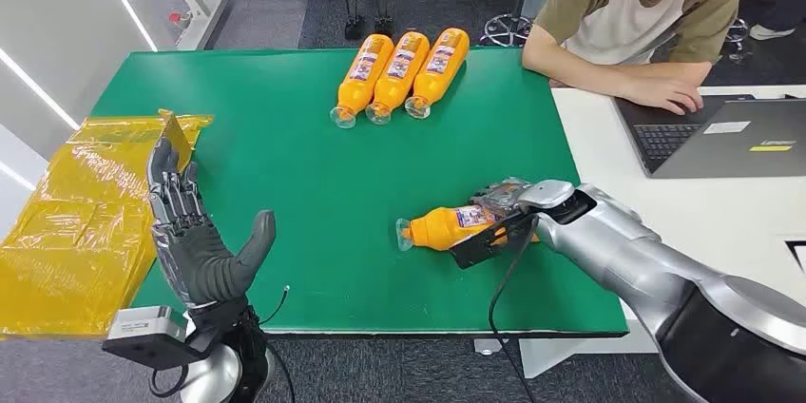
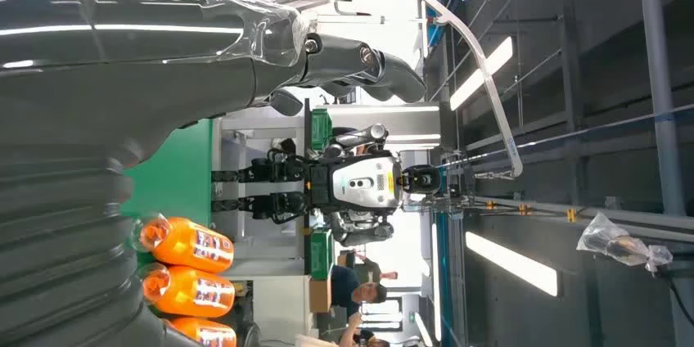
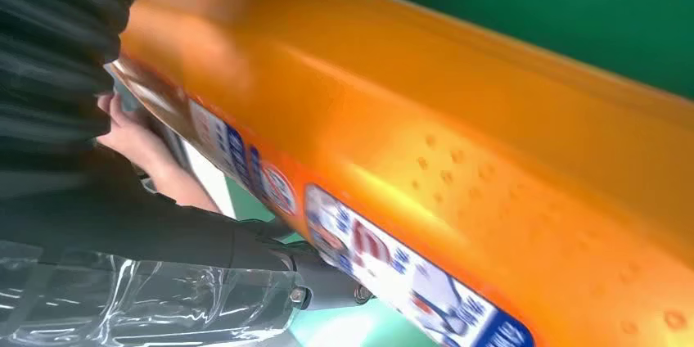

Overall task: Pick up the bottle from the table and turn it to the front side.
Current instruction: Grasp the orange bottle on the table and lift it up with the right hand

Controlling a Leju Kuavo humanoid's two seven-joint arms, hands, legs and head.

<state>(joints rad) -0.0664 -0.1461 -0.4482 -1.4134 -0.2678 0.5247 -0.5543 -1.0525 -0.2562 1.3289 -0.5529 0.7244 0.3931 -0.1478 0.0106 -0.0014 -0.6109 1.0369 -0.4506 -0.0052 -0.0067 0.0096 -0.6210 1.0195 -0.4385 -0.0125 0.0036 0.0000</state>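
Bottle: orange bottle point(image 1: 445, 227) lying on its side on the green counter point(image 1: 285, 184), near the counter's front edge toward its right end, clear cap pointing left, label strip facing up and away from the robot
Right hand: right hand point(image 1: 496, 203) is wrapped round the base end of that bottle, fingers curled over it; in the right wrist view the orange body point(image 3: 458, 142) sits tight against the palm
Left hand: left hand point(image 1: 195, 232) is raised upright over the counter's front left corner, palm toward the bottle, fingers straight and spread, holding nothing
Spare bottles: three more orange bottles point(image 1: 400, 72) lie side by side at the counter's far edge, well apart from the held one
Wrapped item: a box or board wrapped in yellow plastic film at the counter's left end
Person: a person point(image 1: 646, 18) sits past the counter's far right corner, one hand by a laptop point(image 1: 722, 137) on a white desk
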